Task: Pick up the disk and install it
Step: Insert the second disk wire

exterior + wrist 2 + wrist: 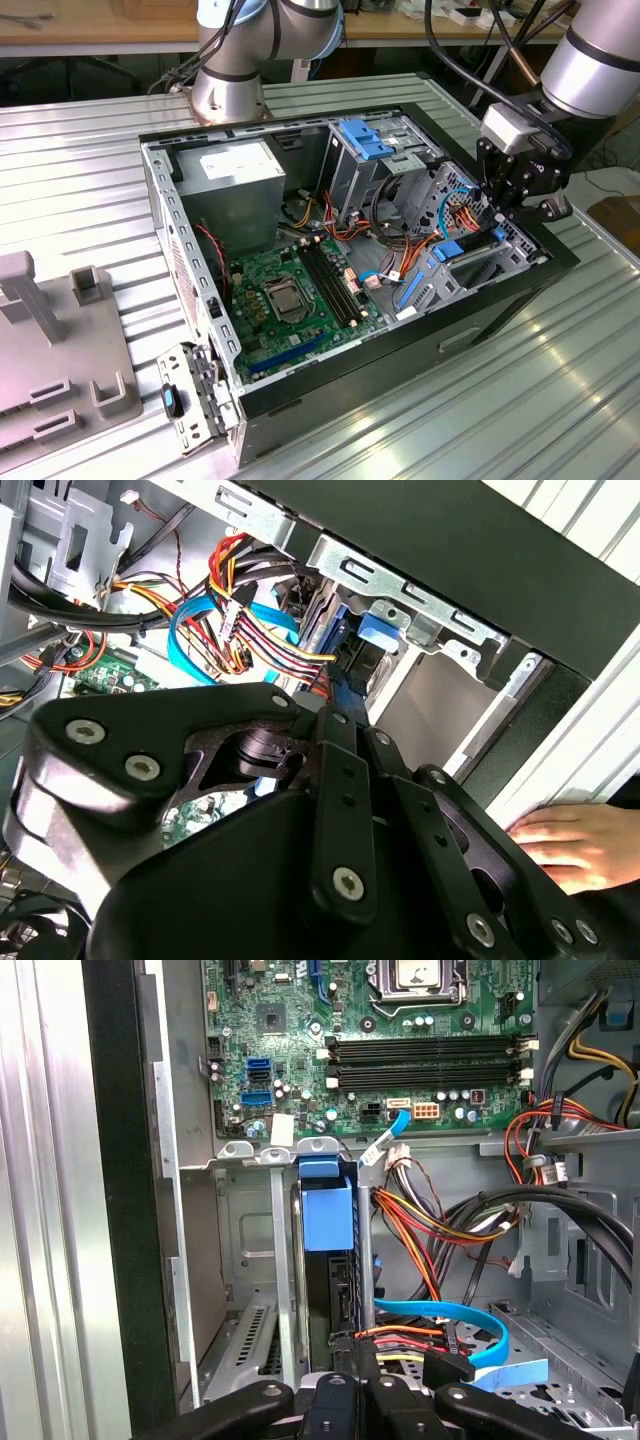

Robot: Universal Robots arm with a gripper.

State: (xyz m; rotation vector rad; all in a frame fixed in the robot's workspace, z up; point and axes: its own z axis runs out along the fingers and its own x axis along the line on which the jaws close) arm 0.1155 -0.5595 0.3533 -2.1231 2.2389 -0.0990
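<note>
Computer case (200,330): claw (520,205) lowered over disk (327,1218).

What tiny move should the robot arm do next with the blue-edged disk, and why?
Probably a slow, straight push of the disk deeper into the metal bay. In the first wrist view the disk stands on edge between the bay's walls, with the gripper right at its near end. Whether it is fully seated cannot be seen, so gentle is safest.

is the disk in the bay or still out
In. The disk stands on edge between the metal bay rails inside the case, its blue tab facing up; the tool sits at its end.
</note>
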